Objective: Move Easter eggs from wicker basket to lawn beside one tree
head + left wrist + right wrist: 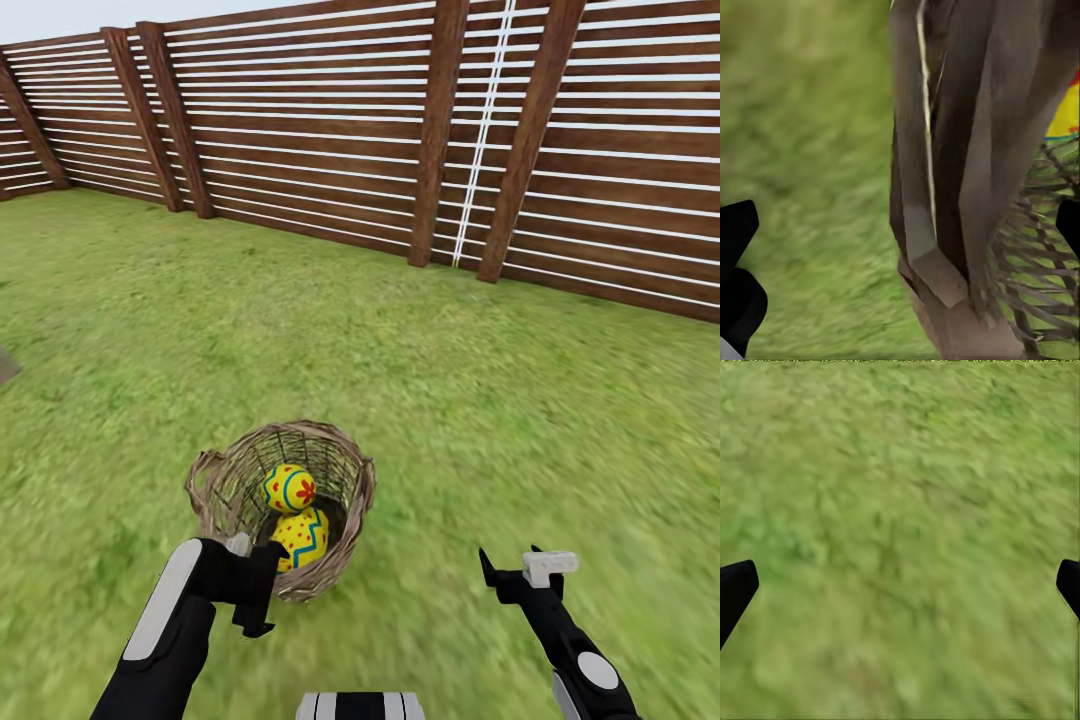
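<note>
Left hand [255,590] spread wide at the wicker basket [345,550] rim; right hand [512,572] wide, empty.

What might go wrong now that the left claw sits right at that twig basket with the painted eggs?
The left claw hangs at the thick ragged rim of the small brown woven-twig basket; it may snag or tip it. The two yellow patterned eggs in sight are stacked, so lifting one may roll the other. A third egg, if present, is hidden and may be missed.
</note>
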Robot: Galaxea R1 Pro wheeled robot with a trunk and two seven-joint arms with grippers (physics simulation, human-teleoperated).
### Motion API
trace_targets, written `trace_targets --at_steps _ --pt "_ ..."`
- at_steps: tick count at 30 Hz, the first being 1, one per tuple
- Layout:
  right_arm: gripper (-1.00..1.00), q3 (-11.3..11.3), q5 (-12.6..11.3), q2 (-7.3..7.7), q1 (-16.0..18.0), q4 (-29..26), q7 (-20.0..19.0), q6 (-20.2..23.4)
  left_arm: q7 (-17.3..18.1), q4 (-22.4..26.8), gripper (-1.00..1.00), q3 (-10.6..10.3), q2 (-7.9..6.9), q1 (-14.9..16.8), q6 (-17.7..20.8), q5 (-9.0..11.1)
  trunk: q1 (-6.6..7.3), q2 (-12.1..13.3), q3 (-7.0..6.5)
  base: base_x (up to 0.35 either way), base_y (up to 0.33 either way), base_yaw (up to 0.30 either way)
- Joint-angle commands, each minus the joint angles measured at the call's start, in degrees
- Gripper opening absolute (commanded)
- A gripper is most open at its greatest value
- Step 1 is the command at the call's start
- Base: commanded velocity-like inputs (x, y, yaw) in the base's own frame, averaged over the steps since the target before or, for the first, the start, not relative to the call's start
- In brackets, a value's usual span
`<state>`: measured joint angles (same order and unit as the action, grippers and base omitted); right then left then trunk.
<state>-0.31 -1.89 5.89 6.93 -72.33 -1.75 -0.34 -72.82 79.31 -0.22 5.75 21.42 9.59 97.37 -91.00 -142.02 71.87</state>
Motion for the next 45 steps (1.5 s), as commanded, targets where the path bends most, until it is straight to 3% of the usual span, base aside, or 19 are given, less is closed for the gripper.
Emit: trace_targets --at_steps 1,9,14,19,20,45 --pt "1.0 -0.04 -0.19 0.0 0.02 0.0 -0.18 -0.06 -0.3 0.05 1.0 0.05 0.03 0.03 0.6 -0.05 -0.01 -0.02 0.05 0.241 -0.221 0.0" --pt "1.0 0.02 -0.17 0.0 0.02 0.04 -0.17 -0.09 -0.47 0.05 1.0 0.35 0.05 0.03 0.45 -0.14 -0.01 -0.02 0.05 0.033 -0.03 0.0" --pt "1.0 0.04 -0.16 0.0 0.02 0.08 -0.1 -0.1 -0.43 0.05 1.0 3.3 0.05 0.03 0.43 -0.1 -0.01 -0.02 0.05 0.0 0.0 0.0" --pt "1.0 0.04 -0.15 0.0 0.02 0.08 -0.1 -0.1 -0.4 0.05 1.0 3.87 0.05 0.03 0.43 -0.13 -0.01 -0.02 0.05 0.0 0.0 0.0" --pt "1.0 0.04 -0.15 0.0 0.02 0.08 -0.1 -0.1 -0.41 0.05 -1.0 3.89 0.05 0.03 0.43 -0.15 -0.01 -0.02 0.05 0.0 0.0 0.0" --pt "1.0 0.04 -0.13 0.0 0.02 0.0 -0.01 -0.1 -0.48 0.05 -1.0 3.65 0.05 0.03 0.45 0.0 -0.01 -0.02 0.05 0.0 0.0 0.0"
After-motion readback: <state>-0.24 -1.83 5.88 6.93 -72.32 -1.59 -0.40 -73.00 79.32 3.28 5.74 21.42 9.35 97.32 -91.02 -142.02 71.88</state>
